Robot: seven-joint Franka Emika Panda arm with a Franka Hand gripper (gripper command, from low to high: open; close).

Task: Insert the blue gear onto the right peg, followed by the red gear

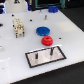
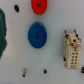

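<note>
A white tabletop (image 1: 70, 35) fills most of the exterior view, evenly lit and faintly glossy. Behind its far edge the background is dark, with blurred blue shapes (image 1: 52, 8) there.

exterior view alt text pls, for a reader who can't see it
A blue gear and a smaller red gear lie on a white table, the red one nearer a grey black-bordered plate with two dark upright pegs. A beige block sits toward the exterior view's left.

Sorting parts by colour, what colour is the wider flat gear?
Blue: the blue gear shows best in the wrist view.
</note>
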